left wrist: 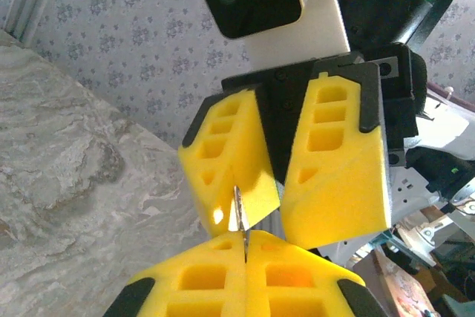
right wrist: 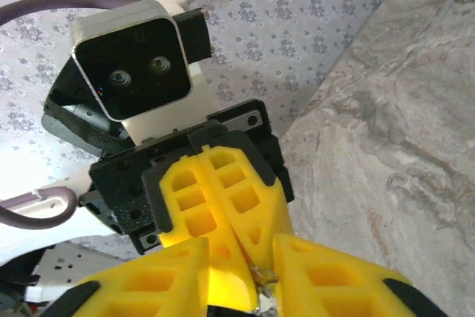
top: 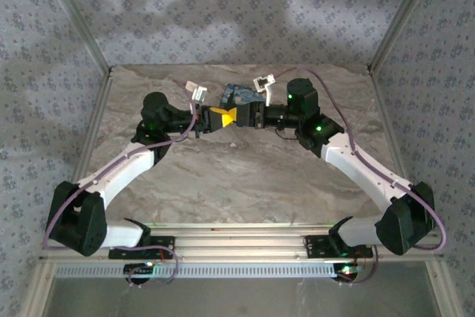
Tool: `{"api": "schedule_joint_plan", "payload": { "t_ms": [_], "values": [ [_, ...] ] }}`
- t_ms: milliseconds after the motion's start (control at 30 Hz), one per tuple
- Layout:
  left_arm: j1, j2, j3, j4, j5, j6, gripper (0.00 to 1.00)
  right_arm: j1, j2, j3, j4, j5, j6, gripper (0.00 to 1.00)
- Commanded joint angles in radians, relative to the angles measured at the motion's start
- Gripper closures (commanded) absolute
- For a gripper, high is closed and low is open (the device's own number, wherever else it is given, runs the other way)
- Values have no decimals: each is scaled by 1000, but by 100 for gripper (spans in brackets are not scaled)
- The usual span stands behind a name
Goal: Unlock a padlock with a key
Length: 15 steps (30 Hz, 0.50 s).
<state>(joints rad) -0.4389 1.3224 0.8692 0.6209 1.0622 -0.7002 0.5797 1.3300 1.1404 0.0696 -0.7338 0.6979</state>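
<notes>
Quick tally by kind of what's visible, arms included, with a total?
Robot arms: 2
Dark blue printed box: 1
Key, clamped in left hand: 1
Total: 4

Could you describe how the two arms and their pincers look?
The left arm and right arm are white and black links, each trailed by a purple cable, with green lights near the wrists. The left pincer and right pincer have thick yellow fingers with rectangular pockets, each with a white-cased two-lens camera.
</notes>
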Motion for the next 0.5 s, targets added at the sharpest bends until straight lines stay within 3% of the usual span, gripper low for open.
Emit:
{"api": "schedule_joint_plan", "payload": {
  "t_ms": [0, 100, 300, 467],
  "values": [
    [-11, -33, 35, 8, 25, 22, 100, 4, 4, -10, 27, -16, 8, 86],
    [-17, -34, 36, 7, 25, 24, 100, 5, -1, -17, 38, -13, 11, 100],
    [-23, -46, 16, -4, 22, 38, 100, 6, -17, -40, 41, 3, 12, 100],
    [-24, -54, 19, -113, 5, 125, 100, 8, -14, -41, 33, -3, -14, 100]
  ]
}}
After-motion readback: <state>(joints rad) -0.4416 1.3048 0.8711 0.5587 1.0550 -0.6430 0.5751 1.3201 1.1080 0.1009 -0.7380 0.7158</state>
